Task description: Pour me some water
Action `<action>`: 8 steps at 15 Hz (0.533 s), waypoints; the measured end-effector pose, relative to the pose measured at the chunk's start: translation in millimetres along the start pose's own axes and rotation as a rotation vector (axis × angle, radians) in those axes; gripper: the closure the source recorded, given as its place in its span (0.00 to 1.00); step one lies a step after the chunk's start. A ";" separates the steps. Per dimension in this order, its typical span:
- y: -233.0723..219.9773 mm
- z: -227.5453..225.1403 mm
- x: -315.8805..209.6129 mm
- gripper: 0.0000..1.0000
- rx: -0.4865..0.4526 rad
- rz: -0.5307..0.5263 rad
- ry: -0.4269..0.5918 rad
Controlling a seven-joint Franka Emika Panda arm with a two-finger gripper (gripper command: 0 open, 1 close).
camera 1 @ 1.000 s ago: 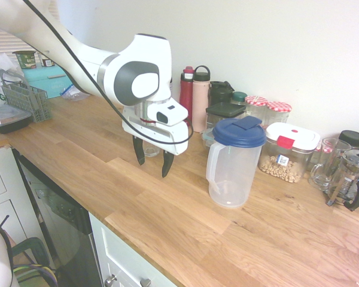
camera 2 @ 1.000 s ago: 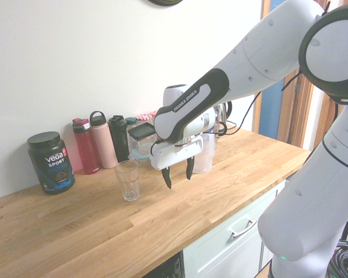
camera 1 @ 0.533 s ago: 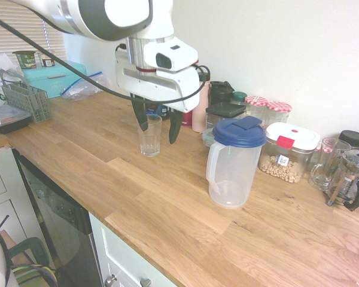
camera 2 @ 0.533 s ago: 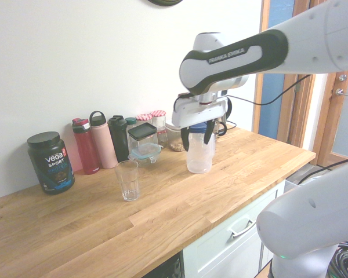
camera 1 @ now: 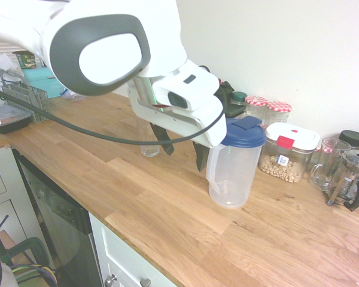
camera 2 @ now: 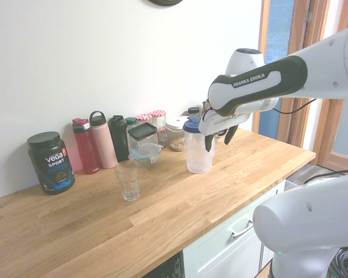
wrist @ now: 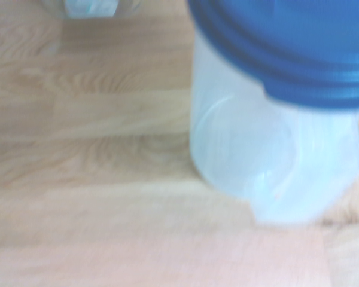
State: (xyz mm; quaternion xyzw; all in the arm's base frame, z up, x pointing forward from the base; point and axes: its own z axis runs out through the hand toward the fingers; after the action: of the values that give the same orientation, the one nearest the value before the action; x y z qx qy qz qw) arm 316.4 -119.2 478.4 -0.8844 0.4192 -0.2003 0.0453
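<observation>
A clear plastic pitcher with a blue lid stands on the wooden counter. It fills the wrist view as the pitcher seen from above. My gripper is open and empty, hanging beside the pitcher's handle at lid height. Seen from the second exterior view, the gripper hangs just right of the pitcher. An empty drinking glass stands apart to the left, and in the first exterior view that glass is partly hidden behind my hand.
Along the wall stand a red bottle, a pink bottle, a black protein tub, jars and a white-lidded box. A French press is at far right, a dish rack far left.
My gripper has swung from over the glass across to the pitcher's handle side and risen higher. It stays open. The glass and pitcher have not moved.
</observation>
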 end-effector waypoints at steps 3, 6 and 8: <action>-4.5 28.1 22.0 0.00 -0.013 -0.016 0.008; -16.2 47.2 48.3 1.00 -0.029 -0.008 -0.011; -21.9 54.5 60.0 1.00 -0.017 0.024 -0.033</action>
State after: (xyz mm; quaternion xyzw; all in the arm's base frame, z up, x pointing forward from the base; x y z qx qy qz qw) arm 387.8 -155.4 452.9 -0.8829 0.4306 -0.1814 0.0472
